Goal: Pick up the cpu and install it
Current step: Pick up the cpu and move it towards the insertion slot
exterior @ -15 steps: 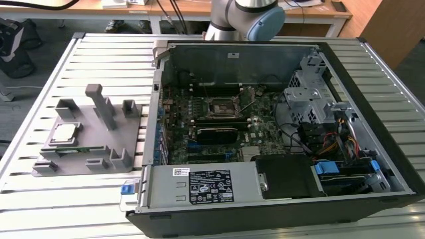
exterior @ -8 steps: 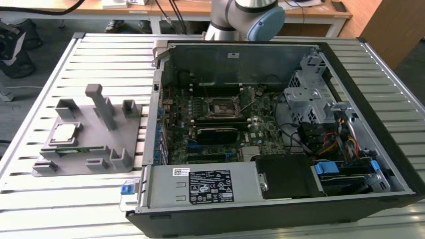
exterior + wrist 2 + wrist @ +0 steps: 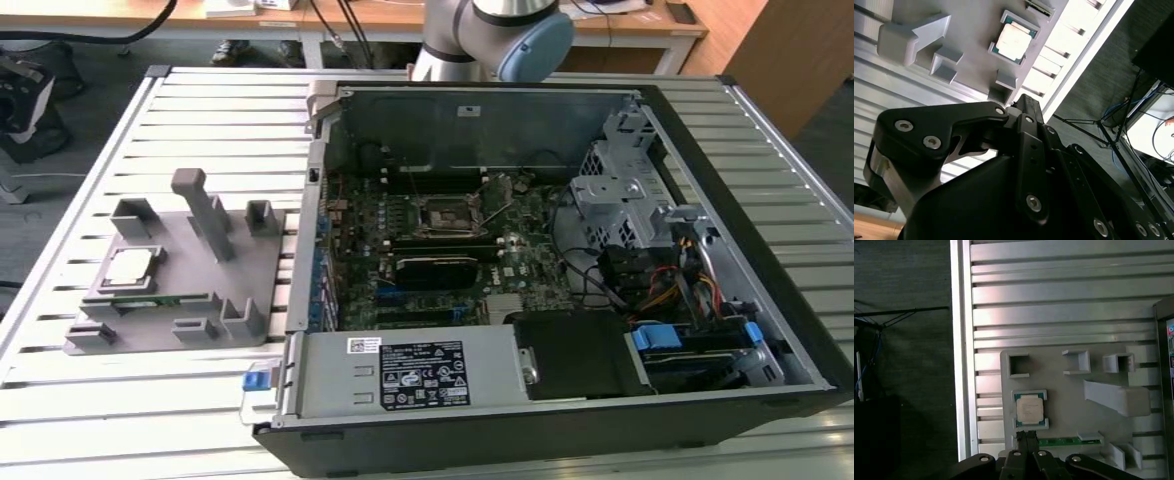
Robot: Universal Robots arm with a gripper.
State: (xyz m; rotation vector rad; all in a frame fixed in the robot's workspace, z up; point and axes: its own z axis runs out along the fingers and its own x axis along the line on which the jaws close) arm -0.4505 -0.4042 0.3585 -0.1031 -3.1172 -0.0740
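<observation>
Cpu (image 3: 131, 268): small flat square chip, pale silvery top plate, thin darker rim; lies flat, plate upward, in a raised square seat (image 3: 1029, 392) on a grey fixture plate (image 3: 180, 285). Fixture plate: carries upright posts (image 3: 203, 210) and several small open-sided brackets; rests on the slatted metal bench (image 3: 200, 110), at the exterior view's left of the computer case and apart from it. Green circuit strip (image 3: 150, 301): thin, lies in a slot just beside the cpu's seat. Claw (image 3: 1027, 434): black, fingers drawn narrow and pressed together, holding nothing; in the first wrist view its tips stand before the edge of the seat, at the end of the green circuit strip (image 3: 1064, 441), with the cpu (image 3: 1029, 409) just beyond them; it hangs high, well clear of the plate. In the second wrist view the claw (image 3: 1024, 98) is seen side-on, with the cpu (image 3: 1013, 41) beyond its tip and apart from it. Computer case (image 3: 534, 440): black, lying on its side on the bench, side panel off, interior exposed. Contents: motherboard (image 3: 521, 260) with a square black-framed socket (image 3: 443, 212) near its middle; grey power supply (image 3: 400, 372) along the near wall; metal drive cage (image 3: 621, 190) and a bundle of coloured cables (image 3: 667, 290) at the exterior view's right. Arm (image 3: 497, 28): grey joint with a pale blue cap, behind the case's far wall
</observation>
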